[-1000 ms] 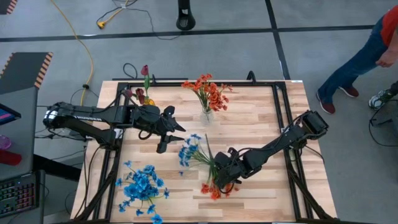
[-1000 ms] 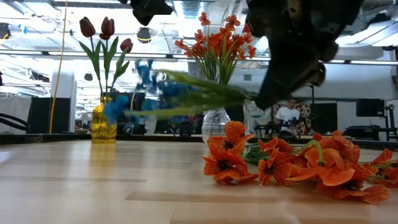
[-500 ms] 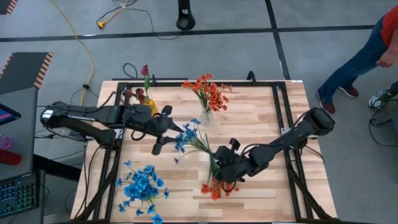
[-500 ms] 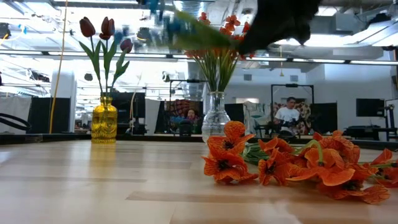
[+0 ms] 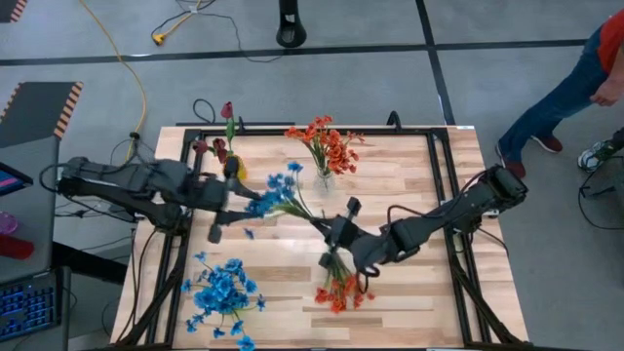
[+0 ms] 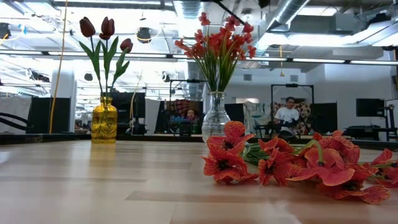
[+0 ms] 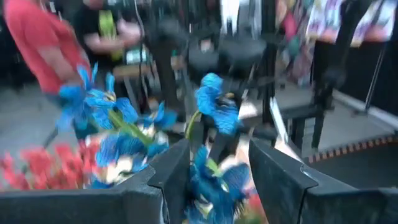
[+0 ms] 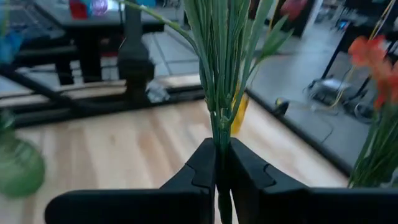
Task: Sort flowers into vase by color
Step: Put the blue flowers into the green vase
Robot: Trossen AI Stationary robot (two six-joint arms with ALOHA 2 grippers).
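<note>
You have bright blue sprigs (image 5: 271,193) on green stems, orange-red flowers (image 6: 273,163) lying on the pale wood surface (image 5: 409,185), maroon tulips (image 6: 102,31) in a yellow vase (image 6: 104,120), and dark end effectors.

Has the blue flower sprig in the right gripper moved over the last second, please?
Yes. In the high view the blue flower sprig, held by the right gripper, has travelled toward the yellow vase and away from the orange flowers lying on the table.
</note>
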